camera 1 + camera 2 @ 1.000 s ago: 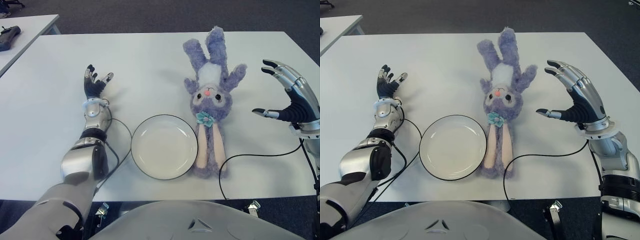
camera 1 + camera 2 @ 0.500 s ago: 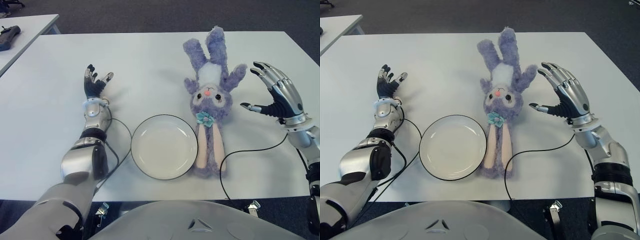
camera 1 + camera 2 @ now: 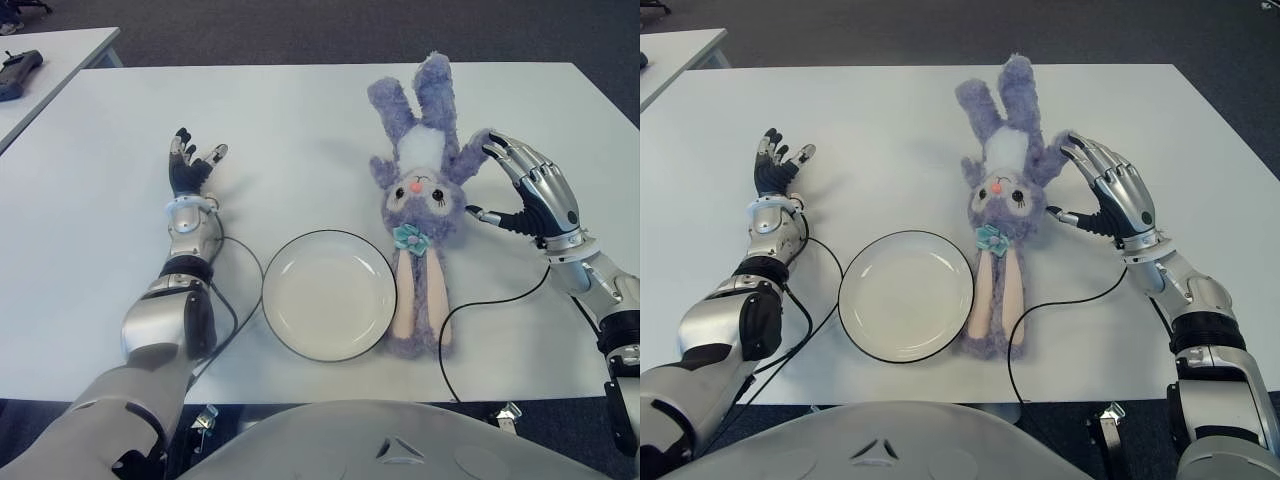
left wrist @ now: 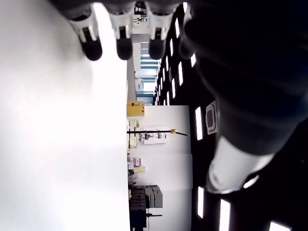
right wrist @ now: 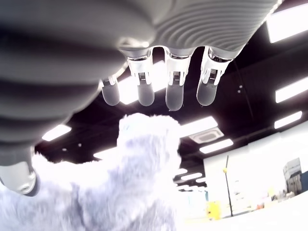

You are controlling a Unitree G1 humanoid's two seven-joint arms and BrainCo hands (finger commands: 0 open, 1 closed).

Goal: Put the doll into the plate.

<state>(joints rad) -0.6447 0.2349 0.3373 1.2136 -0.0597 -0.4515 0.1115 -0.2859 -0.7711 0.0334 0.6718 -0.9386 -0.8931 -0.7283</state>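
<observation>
The left hand (image 3: 190,165) shows at 9 o'clock on the white table (image 3: 300,130), fingers loosely spread, holding nothing. At 6 o'clock sits the empty white plate (image 3: 328,293). Just beside it, at its 3 o'clock, the purple doll (image 3: 420,195) lies on the table, outside the plate. At the doll's 3 o'clock, the right hand (image 3: 528,190) is spread wide, its fingers (image 5: 174,91) arched over the doll's arm, not closed on it.

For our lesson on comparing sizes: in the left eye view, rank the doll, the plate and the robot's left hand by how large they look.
1. doll, largest
2. plate
3. left hand, smallest
</observation>
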